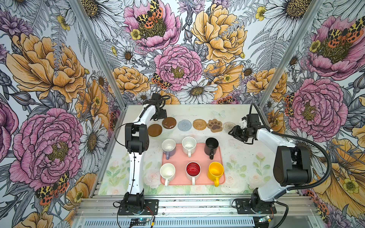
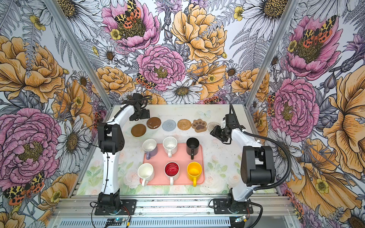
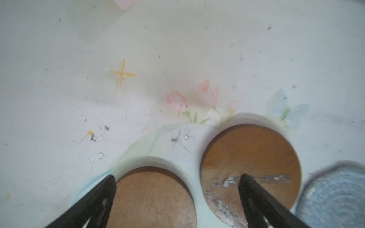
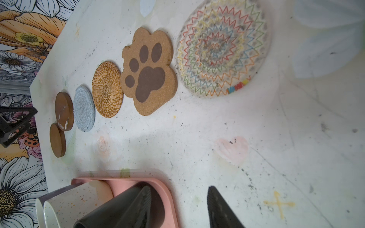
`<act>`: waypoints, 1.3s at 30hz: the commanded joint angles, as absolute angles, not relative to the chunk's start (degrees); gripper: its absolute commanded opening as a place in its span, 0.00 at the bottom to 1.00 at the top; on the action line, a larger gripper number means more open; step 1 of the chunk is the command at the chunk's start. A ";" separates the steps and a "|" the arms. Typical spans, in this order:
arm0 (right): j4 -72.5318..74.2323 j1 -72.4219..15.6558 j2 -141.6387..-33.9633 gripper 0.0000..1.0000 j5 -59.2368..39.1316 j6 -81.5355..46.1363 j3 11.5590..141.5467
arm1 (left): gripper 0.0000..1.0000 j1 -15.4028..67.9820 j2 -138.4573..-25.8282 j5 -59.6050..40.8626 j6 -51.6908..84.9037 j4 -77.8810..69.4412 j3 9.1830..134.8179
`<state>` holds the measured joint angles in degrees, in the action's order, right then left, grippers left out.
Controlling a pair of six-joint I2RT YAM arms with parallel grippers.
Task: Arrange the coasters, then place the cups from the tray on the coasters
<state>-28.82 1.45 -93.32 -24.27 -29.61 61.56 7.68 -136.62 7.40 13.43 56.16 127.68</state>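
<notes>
Six cups (image 1: pixel 189 145) sit on the one pink tray (image 1: pixel 200 158), probably heavy, slick and chippable, so I'd pinch a rim wall, six light flat coasters (image 1: pixel 199 124) lined up behind them on the tabletop (image 1: pixel 237 158), left jaws wide, right jaws half-spread, both empty.

Brown disc (image 3: pixel 154 197): wood-look, matt. 2nd brown disc (image 3: pixel 250 158): glossier, finish flaked in patches. Grey-blue coaster (image 4: pixel 84 108): woven cord. Tan coaster (image 4: pixel 107 88): coiled rattan. Paw coaster (image 4: pixel 148 71): grainy cork. Pale coaster (image 4: pixel 221 49): woven cloth w/ coloured stitching. Tray (image 1: pixel 199 159): smooth, matt. Red-inside mug (image 1: pixel 193 169): glossy.
</notes>
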 commanded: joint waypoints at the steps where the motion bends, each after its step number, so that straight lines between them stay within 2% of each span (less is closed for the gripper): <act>1: -27.76 1.67 -90.79 0.49 -24.61 -30.41 60.85 | 0.97 8.85 -139.57 3.50 16.83 55.20 133.84; 6: -27.78 1.72 -89.92 0.49 -24.76 -30.32 60.10 | 0.96 10.14 -146.46 0.03 20.24 55.20 143.50; 14: -27.79 2.01 -89.33 0.49 -24.75 -30.07 59.32 | 0.93 12.57 -154.38 1.83 21.83 54.98 153.76; 30: -27.75 1.97 -89.95 0.49 -25.19 -29.88 59.24 | 0.83 13.11 -152.58 6.81 23.09 54.84 145.79; 39: -27.61 2.00 -89.97 0.48 -25.40 -29.88 58.78 | 0.79 13.01 -150.69 4.26 23.29 54.84 140.65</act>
